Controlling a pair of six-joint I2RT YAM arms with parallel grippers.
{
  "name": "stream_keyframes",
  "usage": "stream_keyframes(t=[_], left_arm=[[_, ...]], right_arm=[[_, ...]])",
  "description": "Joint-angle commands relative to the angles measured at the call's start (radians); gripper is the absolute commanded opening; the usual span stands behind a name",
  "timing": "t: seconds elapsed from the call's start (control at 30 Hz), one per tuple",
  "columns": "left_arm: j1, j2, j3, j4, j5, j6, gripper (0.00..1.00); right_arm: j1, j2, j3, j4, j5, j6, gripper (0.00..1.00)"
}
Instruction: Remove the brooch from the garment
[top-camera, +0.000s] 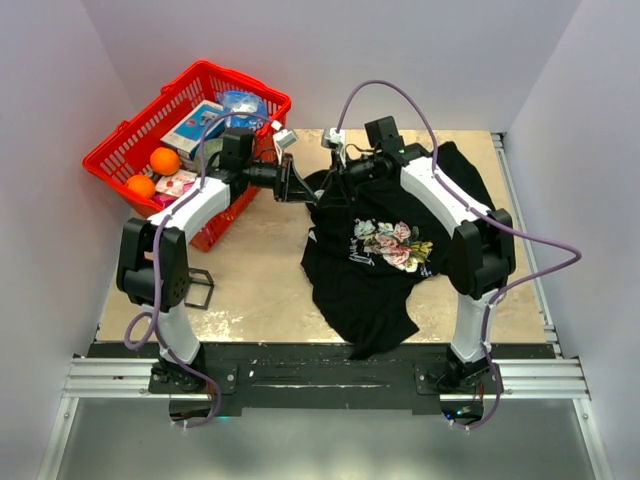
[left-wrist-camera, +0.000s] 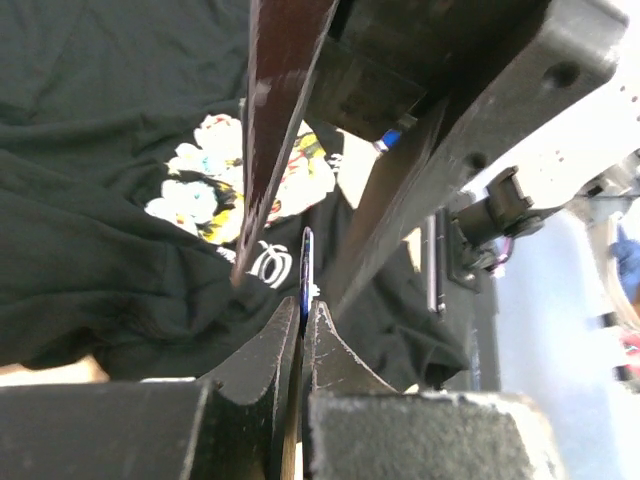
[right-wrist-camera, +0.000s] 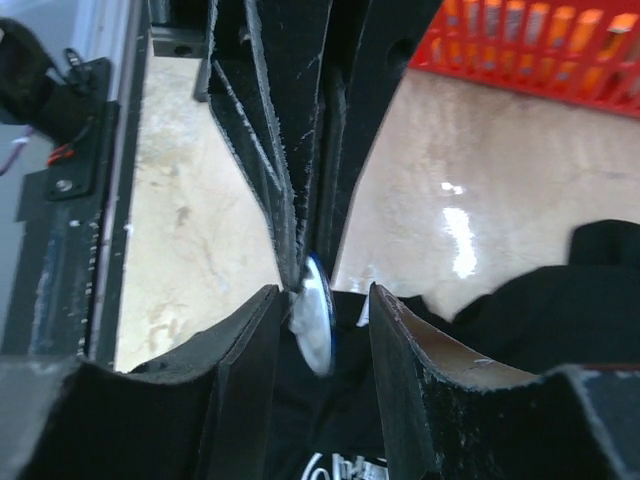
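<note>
your left gripper (left-wrist-camera: 306, 310) clamps the tiny round silvery-white brooch with a blue rim (right-wrist-camera: 315, 322) near the far edge of the counter (top-camera: 250, 280); your right gripper (right-wrist-camera: 322, 296) gapes around it.

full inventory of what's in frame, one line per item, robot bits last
garment: 1, black T-shirt with floral print, table centre-right
brooch: 1, silvery white with a blue rim, round, at the shirt's far-left edge where both arms meet
basket: 1, red, table far left
oranges: 2, orange, in basket
box: 1, blue and white, in basket
plastic bag: 1, blue and white, in basket
packet: 1, pink and white, in basket
table: 1, beige
left gripper: 1, black, jaws shut on brooch
right gripper: 1, black, jaws open around brooch
</note>
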Motion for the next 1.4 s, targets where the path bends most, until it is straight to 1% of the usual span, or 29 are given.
stream_keyframes(t=[0.0, 0.07, 0.2, 0.33, 0.43, 0.47, 0.63, 0.67, 0.73, 0.8, 1.07, 1.1, 1.27, 1.3, 1.37], left_arm=[[-0.036, -0.068, 0.102, -0.104, -0.052, 0.234, 0.00], [-0.038, -0.068, 0.105, -0.141, -0.072, 0.278, 0.00], [-0.038, -0.065, 0.105, -0.152, -0.086, 0.291, 0.00], [-0.038, -0.062, 0.108, -0.151, -0.110, 0.292, 0.00], [-0.038, -0.065, 0.113, -0.146, -0.140, 0.291, 0.00], [-0.038, -0.065, 0.113, -0.148, -0.144, 0.294, 0.00], [-0.038, -0.063, 0.110, -0.155, -0.147, 0.303, 0.00], [-0.038, -0.062, 0.111, -0.154, -0.146, 0.305, 0.00], [-0.038, -0.063, 0.113, -0.154, -0.144, 0.306, 0.00], [-0.038, -0.061, 0.116, -0.152, -0.138, 0.303, 0.00], [-0.039, -0.066, 0.116, -0.155, -0.112, 0.298, 0.00], [-0.039, -0.068, 0.115, -0.154, -0.109, 0.298, 0.00], [-0.041, -0.068, 0.111, -0.152, -0.089, 0.294, 0.00], [-0.041, -0.066, 0.113, -0.149, -0.086, 0.291, 0.00], [-0.042, -0.066, 0.113, -0.146, -0.078, 0.285, 0.00]], right_arm=[[0.019, 0.021, 0.025, -0.068, -0.083, -0.036, 0.44], [0.020, 0.015, 0.034, -0.071, -0.084, -0.036, 0.44], [0.019, 0.004, 0.034, -0.064, -0.081, -0.023, 0.44], [0.009, -0.023, 0.054, -0.103, -0.067, -0.050, 0.47], [-0.007, -0.028, 0.110, -0.221, -0.054, -0.144, 0.49], [-0.014, -0.023, 0.130, -0.297, -0.055, -0.191, 0.49], [-0.050, -0.005, 0.209, -0.445, -0.067, -0.277, 0.51], [-0.051, -0.003, 0.216, -0.488, -0.061, -0.317, 0.51], [-0.051, 0.004, 0.233, -0.514, -0.051, -0.349, 0.51], [-0.054, 0.006, 0.233, -0.507, -0.044, -0.346, 0.50], [-0.051, 0.030, 0.238, -0.367, -0.049, -0.190, 0.39], [-0.052, 0.035, 0.238, -0.355, -0.050, -0.173, 0.35], [-0.049, 0.058, 0.238, -0.277, -0.063, -0.078, 0.26], [-0.050, 0.064, 0.237, -0.268, -0.060, -0.070, 0.21], [-0.047, 0.067, 0.237, -0.261, -0.052, -0.067, 0.14]])
